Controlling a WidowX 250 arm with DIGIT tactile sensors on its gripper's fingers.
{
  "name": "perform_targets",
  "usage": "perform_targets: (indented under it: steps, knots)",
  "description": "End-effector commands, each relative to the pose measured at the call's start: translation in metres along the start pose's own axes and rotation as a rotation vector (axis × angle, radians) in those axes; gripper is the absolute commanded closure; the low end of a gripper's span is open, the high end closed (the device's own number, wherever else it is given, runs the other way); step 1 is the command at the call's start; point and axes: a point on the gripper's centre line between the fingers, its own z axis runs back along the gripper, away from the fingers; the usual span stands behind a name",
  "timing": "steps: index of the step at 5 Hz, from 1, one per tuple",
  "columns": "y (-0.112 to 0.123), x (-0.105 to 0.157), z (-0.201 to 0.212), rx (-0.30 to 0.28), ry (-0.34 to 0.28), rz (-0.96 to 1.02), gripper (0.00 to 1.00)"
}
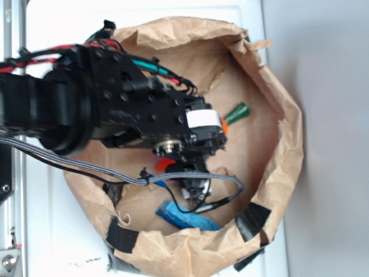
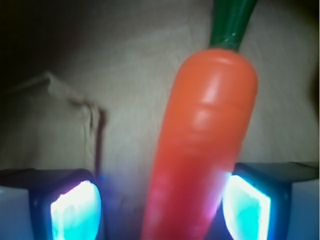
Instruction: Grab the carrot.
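- A glossy orange carrot is seen in the wrist view, running from the lower middle of the frame up to its dark green stem at the top edge.
- The carrot is framed by two glowing fingers, a left one and a right one; the gripper is spread wide.
- The right finger is placed just against the carrot's side (contact cannot be confirmed through the glare), while the left finger is kept apart from it, with bare paper shown between them.
- Nothing is clamped: the jaws are released, with the carrot lying between them and nearer the right one.
- In the exterior view the carrot is almost wholly covered by the black arm; only its green stem and a sliver of orange are left visible beside the wrist, and its red-orange other end below the arm.
- The carrot is found inside a crumpled brown paper bag, on its floor toward the right of the middle.
- A flat blue strip is laid near the bag's lower wall, well apart from the carrot.
- A grey braided cable is draped across the bag from the left.
- Patches of black tape are stuck along the bag's lower rim.
- The bag is set on a white surface.
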Motion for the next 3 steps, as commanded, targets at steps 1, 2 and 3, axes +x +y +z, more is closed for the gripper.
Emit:
perform_targets:
  steps: [1, 2, 3]
  knots:
    - [-0.004, 0.006, 0.014, -0.019, -0.045, -0.021, 1.0]
    - [-0.01, 0.01, 0.053, -0.088, -0.035, -0.029, 1.0]
    - [-0.012, 0.018, 0.089, -0.146, -0.025, -0.032, 1.0]
